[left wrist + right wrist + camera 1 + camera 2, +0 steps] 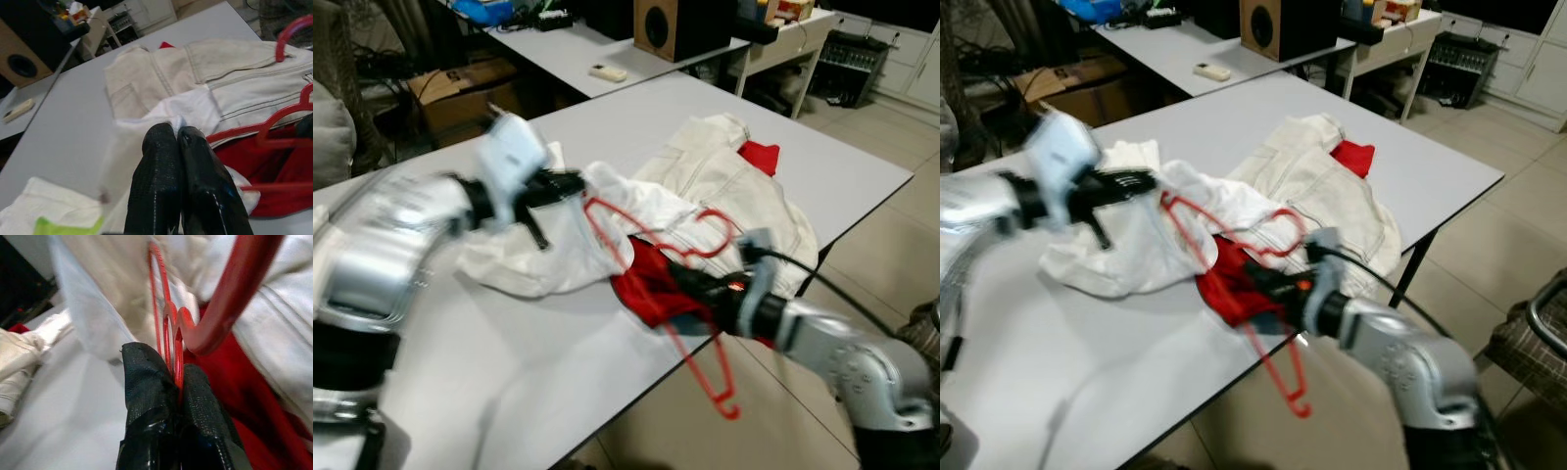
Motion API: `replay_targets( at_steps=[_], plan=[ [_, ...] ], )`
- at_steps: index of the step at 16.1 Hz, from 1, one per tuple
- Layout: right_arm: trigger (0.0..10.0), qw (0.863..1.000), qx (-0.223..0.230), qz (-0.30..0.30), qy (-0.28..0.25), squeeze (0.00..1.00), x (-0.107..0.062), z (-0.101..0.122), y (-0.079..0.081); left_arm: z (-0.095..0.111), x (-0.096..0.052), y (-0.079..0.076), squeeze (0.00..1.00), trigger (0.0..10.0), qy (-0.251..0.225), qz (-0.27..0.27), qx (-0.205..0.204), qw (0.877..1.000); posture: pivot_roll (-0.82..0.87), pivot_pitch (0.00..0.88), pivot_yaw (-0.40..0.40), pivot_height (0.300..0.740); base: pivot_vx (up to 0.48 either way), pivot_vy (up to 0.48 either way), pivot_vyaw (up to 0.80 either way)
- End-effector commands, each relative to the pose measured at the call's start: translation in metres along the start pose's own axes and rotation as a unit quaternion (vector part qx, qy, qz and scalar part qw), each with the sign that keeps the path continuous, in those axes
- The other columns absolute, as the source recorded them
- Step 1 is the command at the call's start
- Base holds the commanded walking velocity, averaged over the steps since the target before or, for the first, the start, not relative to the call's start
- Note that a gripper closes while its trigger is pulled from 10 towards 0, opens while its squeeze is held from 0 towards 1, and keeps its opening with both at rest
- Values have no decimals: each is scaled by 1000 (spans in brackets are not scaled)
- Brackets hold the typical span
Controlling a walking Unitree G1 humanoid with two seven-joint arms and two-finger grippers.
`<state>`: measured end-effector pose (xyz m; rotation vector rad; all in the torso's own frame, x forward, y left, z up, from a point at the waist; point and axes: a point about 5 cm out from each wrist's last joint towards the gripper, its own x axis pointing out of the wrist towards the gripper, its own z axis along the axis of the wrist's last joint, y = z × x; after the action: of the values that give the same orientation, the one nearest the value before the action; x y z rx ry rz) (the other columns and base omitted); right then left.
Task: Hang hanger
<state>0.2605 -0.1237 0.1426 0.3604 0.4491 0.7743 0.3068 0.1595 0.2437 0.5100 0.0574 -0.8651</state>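
A red hanger is held up over clothes on the grey table (509, 362). One end of the hanger sticks out past the table's front edge. My right gripper (683, 277) is shut on the thin red hanger wires (172, 340), over a red garment (644, 289). My left gripper (576, 182) is shut, its tips pinching the edge of a white shirt (558, 255) and raising it a little. A cream jacket (724, 166) lies behind the hanger, with another red cloth (760, 154) showing at its far side.
The table's front edge and right corner (906, 176) are close to my right arm, with tiled floor beyond. Behind stand a second table (578, 49) with a remote (607, 71) and a speaker (671, 24), and a cardboard box (460, 93).
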Motion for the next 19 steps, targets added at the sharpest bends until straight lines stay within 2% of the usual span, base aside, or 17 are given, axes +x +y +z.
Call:
replay_targets(
  at_steps=[1,2,4,6,9,10,11,12,13,14,15,16,17,18,19],
  plan=[
    [10000,1000,-11,3,-7,0,2,8,3,0,0,3,0,353,9,16,14,1000,-161,0,50,719,0,0,0],
    [10000,1000,-2,-12,-19,0,3,10,0,-4,0,1,0,0,22,12,22,999,-161,0,50,719,0,0,0],
    [10000,998,19,-33,-48,0,1,14,-3,-17,-4,3,0,0,74,15,57,996,-161,0,50,719,0,0,0],
    [10000,990,93,-38,-98,0,-3,20,-1,-32,-7,7,0,0,120,31,86,989,-162,0,53,719,0,0,0],
    [10000,971,169,-84,-148,0,-6,20,-17,-28,-2,-7,0,0,97,-16,72,993,-167,0,61,719,0,0,0],
    [10000,968,180,-85,-156,0,-4,21,-19,-28,-1,-11,0,0,97,-29,73,992,-168,0,63,719,0,0,0],
    [10000,962,212,-54,-165,0,3,21,-16,-31,1,-19,0,0,95,-59,78,991,-171,0,68,719,0,0,0],
    [10000,961,227,-53,-146,0,14,18,-16,-28,5,-27,0,0,79,-82,77,991,-173,0,71,719,0,0,0],
    [10000,961,234,-61,-136,0,21,17,-18,-24,7,-31,0,0,66,-92,74,991,-173,0,71,719,0,0,0],
    [10000,958,244,-33,-149,0,26,24,-12,-22,7,-30,0,0,61,-89,77,991,-168,0,70,719,0,0,0],
    [10000,961,234,-2,-147,0,32,31,-2,-17,8,-25,0,0,49,-74,83,993,-168,0,70,719,0,0,0],
    [10000,972,208,-11,-111,0,38,27,0,-3,9,-14,0,0,12,-30,83,996,-168,0,70,719,0,0,0],
    [10000,975,201,-10,-95,0,41,24,0,8,8,-2,0,0,-18,11,83,996,-168,0,70,719,0,0,0],
    [10000,979,185,-6,-90,0,42,25,2,14,5,7,0,0,-28,37,90,995,-168,0,70,719,0,0,0],
    [10000,981,157,12,-112,0,42,36,7,22,-2,22,0,0,-35,73,104,991,-168,0,70,719,0,0,0]
  ],
)
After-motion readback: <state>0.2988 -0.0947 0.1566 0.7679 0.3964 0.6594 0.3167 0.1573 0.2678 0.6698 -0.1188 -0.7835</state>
